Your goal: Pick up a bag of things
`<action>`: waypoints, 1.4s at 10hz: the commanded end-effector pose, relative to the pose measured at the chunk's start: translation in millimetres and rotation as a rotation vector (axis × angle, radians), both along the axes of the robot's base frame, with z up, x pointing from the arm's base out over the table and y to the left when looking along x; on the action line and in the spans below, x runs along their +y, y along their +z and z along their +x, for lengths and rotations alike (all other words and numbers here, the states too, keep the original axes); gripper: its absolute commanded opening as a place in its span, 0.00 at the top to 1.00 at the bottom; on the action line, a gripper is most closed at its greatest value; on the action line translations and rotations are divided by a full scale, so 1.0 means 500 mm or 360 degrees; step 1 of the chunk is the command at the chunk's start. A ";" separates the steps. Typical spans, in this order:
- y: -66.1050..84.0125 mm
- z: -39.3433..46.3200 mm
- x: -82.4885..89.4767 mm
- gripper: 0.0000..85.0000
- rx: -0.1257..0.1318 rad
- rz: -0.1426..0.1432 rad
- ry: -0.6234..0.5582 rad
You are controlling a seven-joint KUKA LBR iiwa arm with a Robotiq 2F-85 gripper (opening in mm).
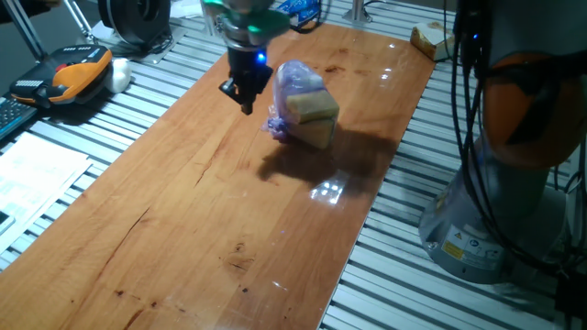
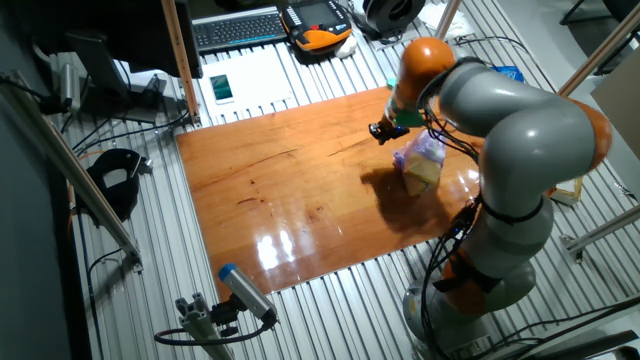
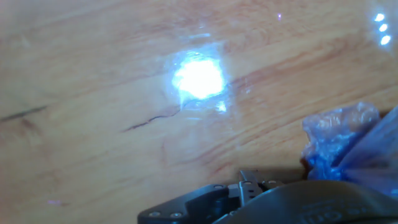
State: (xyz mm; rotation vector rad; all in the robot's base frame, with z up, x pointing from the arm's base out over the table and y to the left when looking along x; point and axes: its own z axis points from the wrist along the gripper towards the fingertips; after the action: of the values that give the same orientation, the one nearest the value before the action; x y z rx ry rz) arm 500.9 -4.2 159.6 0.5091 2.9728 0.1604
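The bag of things [image 1: 304, 103] is a crinkly lilac plastic bag with a tan sponge-like block inside. It lies on the wooden tabletop [image 1: 211, 220] toward the far side. It also shows in the other fixed view [image 2: 422, 165] and at the right edge of the hand view [image 3: 348, 146]. My gripper [image 1: 244, 95] hangs just left of the bag, well above the wood, and also shows in the other fixed view [image 2: 382, 131]. Its fingertips [image 3: 249, 182] look pressed together with nothing between them. The bag sits beside the fingers, not in them.
A blue-and-white packet [image 1: 298, 9] and a bare tan lump [image 1: 426, 38] lie beyond the board's far end. An orange-and-black pendant [image 1: 78, 73] lies at the far left. The robot base [image 1: 495, 211] stands on the right. A keyboard [image 2: 240, 28] and a phone [image 2: 222, 88] lie past the board.
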 end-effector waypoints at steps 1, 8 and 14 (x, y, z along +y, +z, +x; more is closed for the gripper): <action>-0.002 -0.004 -0.005 1.00 -0.0008 0.0003 -0.1128; -0.005 0.005 0.000 1.00 0.0473 -0.0365 0.0384; -0.007 0.007 -0.001 1.00 0.0296 -0.0284 0.1072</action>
State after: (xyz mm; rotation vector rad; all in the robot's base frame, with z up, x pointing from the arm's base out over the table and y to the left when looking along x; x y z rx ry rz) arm 504.2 -4.7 156.1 0.2897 3.2093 -0.0672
